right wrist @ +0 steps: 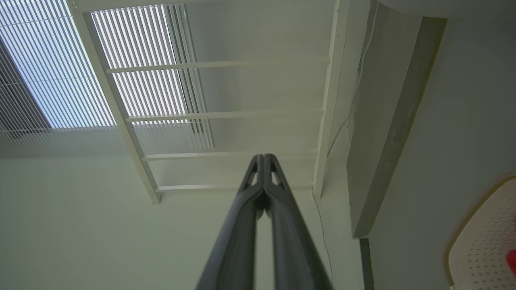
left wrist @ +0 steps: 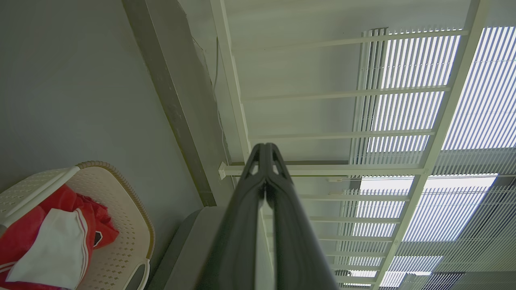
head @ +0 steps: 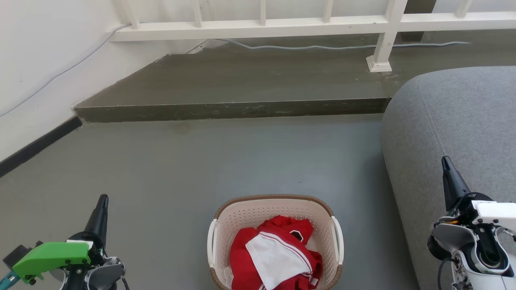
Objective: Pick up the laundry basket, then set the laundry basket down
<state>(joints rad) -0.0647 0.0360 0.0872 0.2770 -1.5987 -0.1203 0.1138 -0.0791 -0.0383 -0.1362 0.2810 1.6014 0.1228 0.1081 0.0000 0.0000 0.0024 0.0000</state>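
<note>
The laundry basket (head: 258, 213) stands on the grey floor at the bottom middle of the head view, cream with a brown rim and white side handles, holding a red and white garment (head: 276, 253). My left gripper (head: 104, 198) is shut and empty, well to the basket's left, fingers pointing up. My right gripper (head: 444, 160) is shut and empty, off to the basket's right beside the sofa. The left wrist view has the basket (left wrist: 121, 209) at its lower left and the shut gripper (left wrist: 265, 148) mid-frame. A corner of the basket (right wrist: 483, 241) sits at the right wrist view's lower right, past the shut gripper (right wrist: 264, 158).
A grey sofa (head: 463, 133) fills the right side, close to the basket. A raised concrete step (head: 234, 108) runs across the floor ahead, with a white railing (head: 383, 24) and a cable behind it. A white wall with a dark skirting is at the left.
</note>
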